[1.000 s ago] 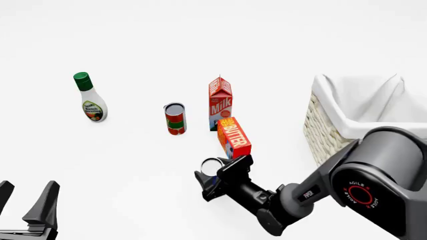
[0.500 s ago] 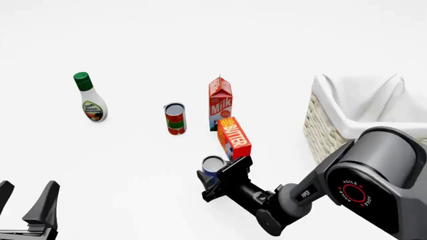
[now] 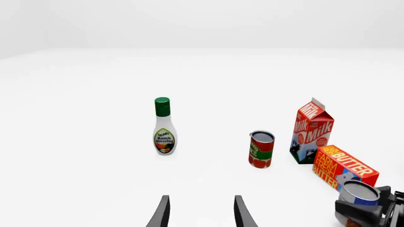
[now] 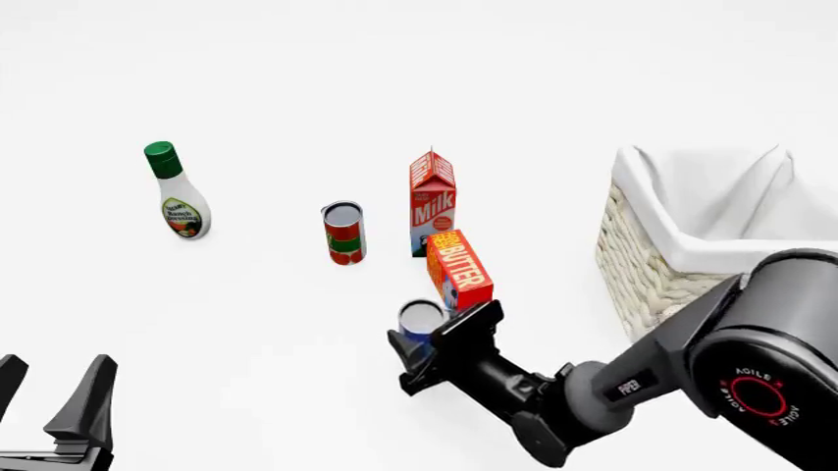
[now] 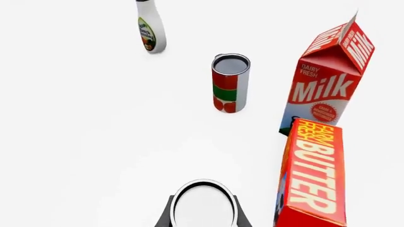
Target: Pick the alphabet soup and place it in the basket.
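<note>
The alphabet soup can point(image 4: 421, 317) stands just in front of the butter box, its silvery-white top showing and blue label below. My right gripper point(image 4: 435, 334) is shut on it, one finger on each side. The right wrist view shows the can's top point(image 5: 203, 204) between the two dark fingers point(image 5: 165, 215). The left wrist view shows the can point(image 3: 360, 194) held in the right gripper point(image 3: 373, 213). The basket point(image 4: 642, 260), woven with a white cloth lining, stands at the right. My left gripper point(image 4: 53, 397) is open and empty at the near left, and also shows open in its own wrist view point(image 3: 202, 213).
An orange-red butter box point(image 4: 458, 269) stands right behind the held can, with a milk carton point(image 4: 433, 200) behind it. A red-and-green can point(image 4: 343, 234) stands left of the carton. A ranch dressing bottle point(image 4: 176, 194) stands at the far left.
The right gripper's fingers have closed in on the alphabet soup can, and the can's top sits slightly higher and to the right. The right arm's elbow has dropped. The left arm has not moved.
</note>
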### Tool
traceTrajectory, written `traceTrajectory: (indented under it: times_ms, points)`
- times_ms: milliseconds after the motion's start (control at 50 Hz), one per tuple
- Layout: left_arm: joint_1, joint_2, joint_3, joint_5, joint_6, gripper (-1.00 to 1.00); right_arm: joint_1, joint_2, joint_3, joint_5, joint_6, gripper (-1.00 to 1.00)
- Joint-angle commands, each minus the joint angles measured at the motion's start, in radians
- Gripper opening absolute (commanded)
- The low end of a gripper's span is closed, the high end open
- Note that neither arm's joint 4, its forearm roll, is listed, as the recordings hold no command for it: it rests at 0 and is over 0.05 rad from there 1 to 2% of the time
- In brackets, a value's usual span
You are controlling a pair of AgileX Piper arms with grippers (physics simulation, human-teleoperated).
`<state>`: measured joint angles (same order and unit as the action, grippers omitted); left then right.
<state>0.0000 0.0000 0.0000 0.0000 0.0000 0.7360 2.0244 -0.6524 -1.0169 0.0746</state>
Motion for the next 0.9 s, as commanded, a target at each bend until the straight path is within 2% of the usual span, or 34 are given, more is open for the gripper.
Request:
traceTrajectory:
  times_ms: [20, 360, 540, 700, 900]
  points:
    - [0.000, 0.000, 0.000, 0.000, 0.000, 1.00, 0.005, -0.156, 0.051, 0.032, 0.010, -1.00]
    - [0.000, 0.000, 0.000, 0.000, 0.000, 1.00, 0.000, -0.476, 0.127, 0.165, -0.044, -1.00]
    - [0.000, 0.000, 0.000, 0.000, 0.000, 1.00, -0.025, -0.709, 0.140, 0.300, -0.076, -1.00]
    - [0.000, 0.000, 0.000, 0.000, 0.000, 1.00, -0.070, -0.864, 0.121, 0.431, -0.063, -1.00]
    - [0.000, 0.000, 0.000, 0.000, 0.000, 1.00, -0.133, -1.039, 0.106, 0.562, -0.098, -1.00]
